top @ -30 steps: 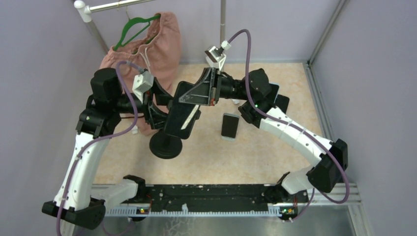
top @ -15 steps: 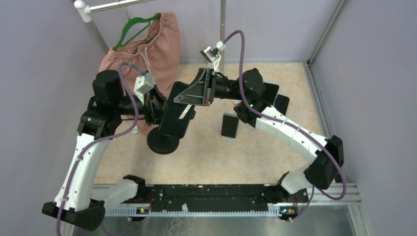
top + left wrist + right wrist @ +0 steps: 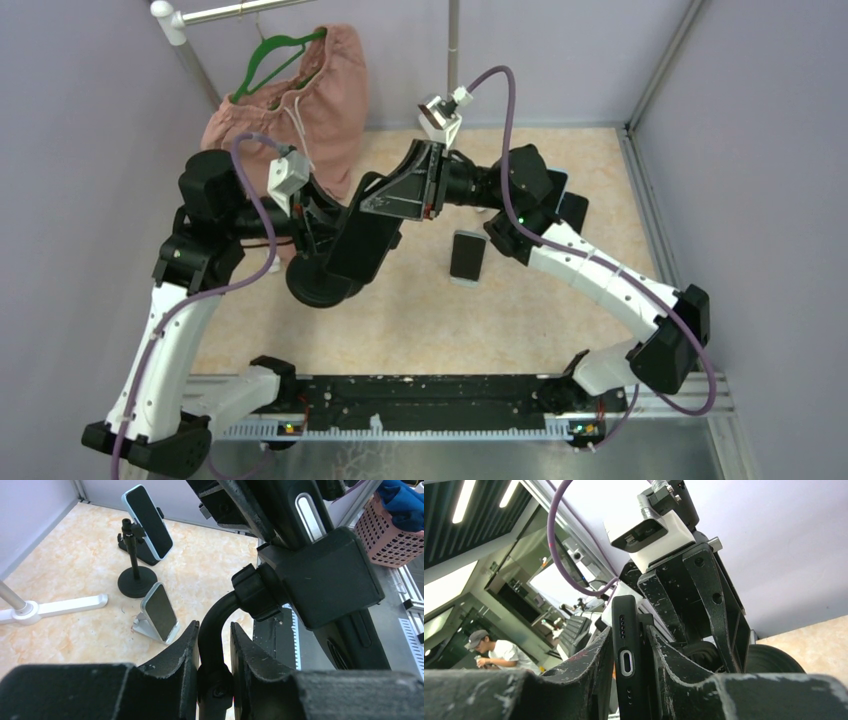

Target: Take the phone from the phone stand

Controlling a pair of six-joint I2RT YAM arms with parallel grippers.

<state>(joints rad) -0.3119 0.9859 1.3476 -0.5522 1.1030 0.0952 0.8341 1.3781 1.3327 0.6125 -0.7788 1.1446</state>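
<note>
Robotics lab test cell: plain pale lilac-grey partition walls (image 3: 560, 50) and aluminium frame posts (image 3: 653, 75) are seen behind the right pincer (image 3: 629, 630), a marble-patterned counter (image 3: 480, 330) below it, and an open-plan workspace with a person (image 3: 499, 652) beyond it.

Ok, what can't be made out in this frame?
Top view: the stand's cradle, hidden under the phone.
Left wrist: the stand's base, hidden below the left fingers.
Right wrist: whether the right fingers grip the phone or only flank it; contact too close to judge.
</note>
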